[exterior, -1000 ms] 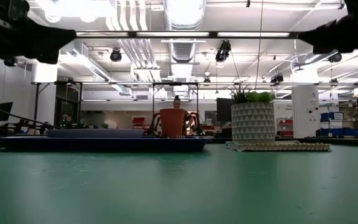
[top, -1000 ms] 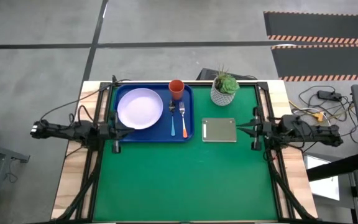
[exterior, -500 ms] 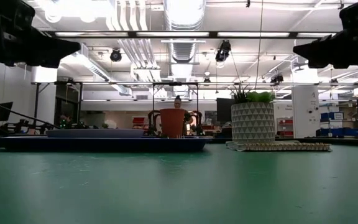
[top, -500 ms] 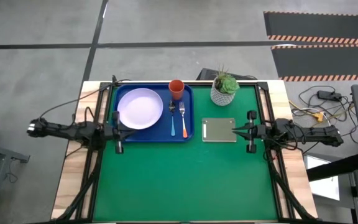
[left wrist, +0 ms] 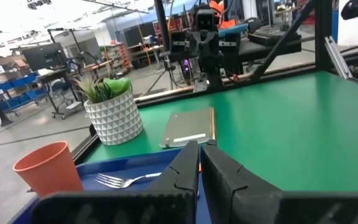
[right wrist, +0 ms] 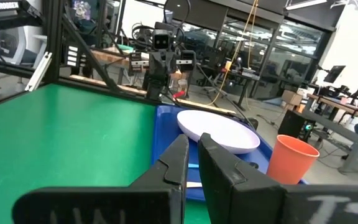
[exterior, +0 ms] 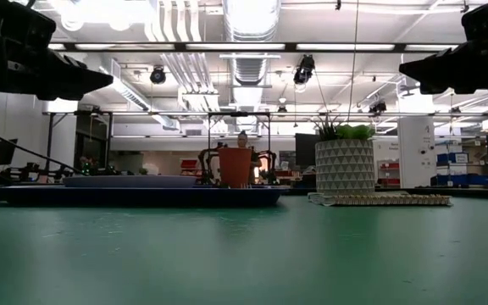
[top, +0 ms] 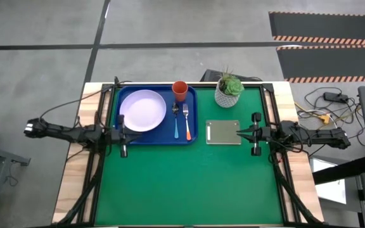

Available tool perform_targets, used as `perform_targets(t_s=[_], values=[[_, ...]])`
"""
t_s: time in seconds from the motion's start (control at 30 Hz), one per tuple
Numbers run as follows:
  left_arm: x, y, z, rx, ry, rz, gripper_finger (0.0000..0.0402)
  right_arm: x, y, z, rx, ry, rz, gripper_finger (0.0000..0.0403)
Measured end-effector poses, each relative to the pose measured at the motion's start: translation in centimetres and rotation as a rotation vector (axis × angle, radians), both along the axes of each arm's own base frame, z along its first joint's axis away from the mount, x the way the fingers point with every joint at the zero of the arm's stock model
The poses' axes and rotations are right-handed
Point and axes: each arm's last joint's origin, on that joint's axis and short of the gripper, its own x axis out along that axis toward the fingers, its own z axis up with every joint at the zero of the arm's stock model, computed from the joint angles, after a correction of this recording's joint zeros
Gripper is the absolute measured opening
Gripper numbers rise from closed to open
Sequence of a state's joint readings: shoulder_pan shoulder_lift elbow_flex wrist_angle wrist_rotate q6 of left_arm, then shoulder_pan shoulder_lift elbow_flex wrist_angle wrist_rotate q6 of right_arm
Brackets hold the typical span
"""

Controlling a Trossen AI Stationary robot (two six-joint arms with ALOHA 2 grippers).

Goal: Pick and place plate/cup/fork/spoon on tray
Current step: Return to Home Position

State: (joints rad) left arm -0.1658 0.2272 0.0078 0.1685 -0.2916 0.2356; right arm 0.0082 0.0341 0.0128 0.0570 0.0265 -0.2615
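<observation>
Green tabletop (top: 189,183) w/ blue tray (top: 192,134) at far left. On tray: lavender-white plate (top: 142,110) on left half, orange-red cup (top: 180,90) at far right corner, spoon (top: 175,118) and fork (top: 185,120) side by side on right part, spoon left of fork, handles toward near side. Grey-green pad (top: 224,132) just right of tray; white pot w/ plant (top: 229,90) beyond pad, at far edge. Left hand (top: 123,135) at tray's near left corner, above tabletop, fingers closed, empty. Right hand (top: 241,133) at pad's right edge, also raised, fingers closed, holding nothing.
</observation>
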Motion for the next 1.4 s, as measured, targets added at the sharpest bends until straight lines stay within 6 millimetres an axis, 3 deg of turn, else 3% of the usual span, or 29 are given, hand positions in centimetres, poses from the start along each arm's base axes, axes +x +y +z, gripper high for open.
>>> perform_targets(t_s=[1.4], values=[[1.0, -0.2, -1.9, 0.033, 0.195, 0.000, 0.0000, 0.0, 0.0, 0.0, 0.000, 0.001, -0.001, 0.0027]])
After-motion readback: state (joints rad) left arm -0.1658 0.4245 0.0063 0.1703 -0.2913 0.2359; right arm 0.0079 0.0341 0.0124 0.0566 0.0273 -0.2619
